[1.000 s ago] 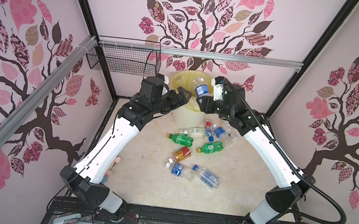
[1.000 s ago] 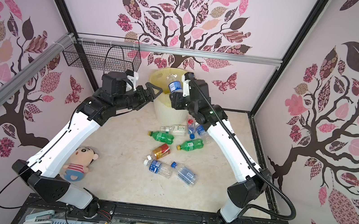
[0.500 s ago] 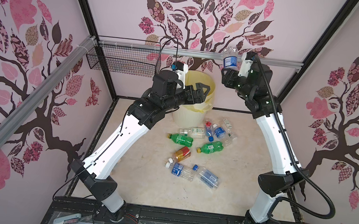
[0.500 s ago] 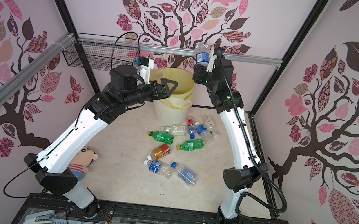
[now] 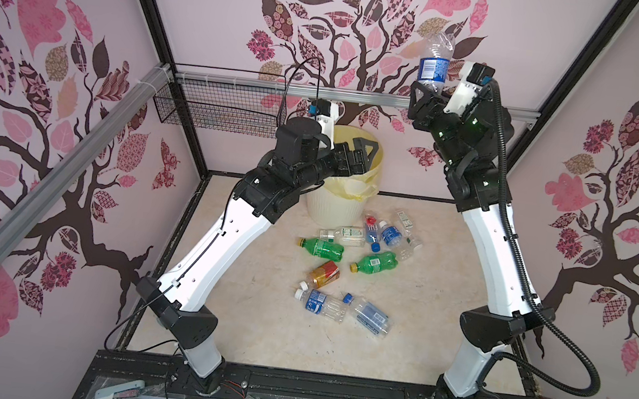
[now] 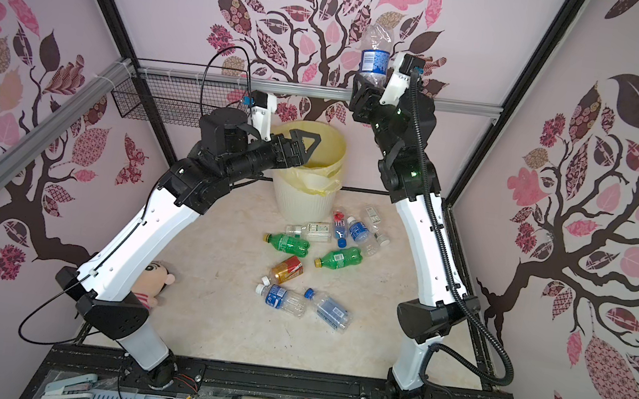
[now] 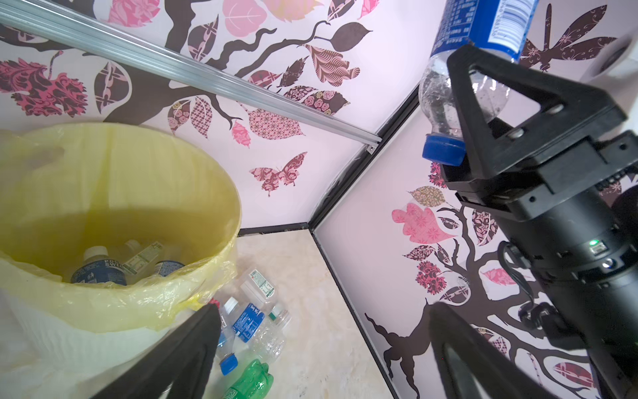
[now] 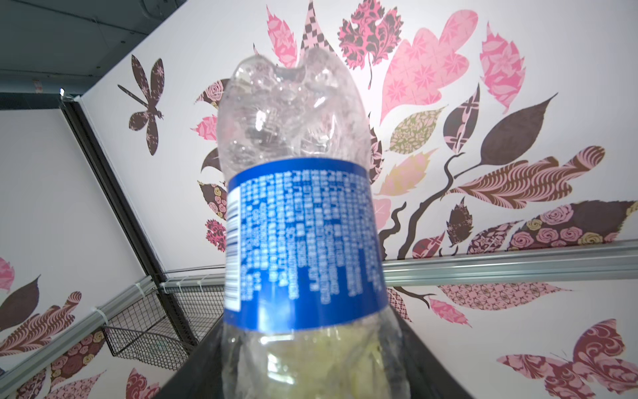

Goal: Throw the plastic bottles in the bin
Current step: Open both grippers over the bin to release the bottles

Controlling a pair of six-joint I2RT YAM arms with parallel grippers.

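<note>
— Walls [image 5: 209, 5] papered with pink and brown leaves close the pale marbled desk [image 5: 441, 309] on three sides. What has changed for my right arm since one second ago?

— At that time your right gripper [image 5: 428, 96] was low, over the mouth of the bin [image 5: 329, 206]. Now it is raised high before the back wall, above the metal rail [image 5: 365, 96]. It is clenched on the neck of a clear bottle [image 5: 435, 62], which stands with its blue cap [image 7: 443, 152] down.

— And my left one?

— Your left gripper [image 5: 359, 153] has also risen. It hangs over the bin's rim, fingers spread wide, holding nothing.

— Can you read any label?

— The blue band [image 8: 303, 248] of the held bottle carries a barcode [image 8: 233, 248] and small white print, too fine to read. Inside the yellow bag [image 7: 138, 172] lie some bottles, and one dark blue label [image 7: 98, 273] shows "SWE".

— Where are the others?

— Two green bottles [image 5: 322, 248], an amber bottle [image 5: 324, 273] with a red label and several clear bottles [image 5: 326, 306] lie on the desk in front of the bin.
</note>
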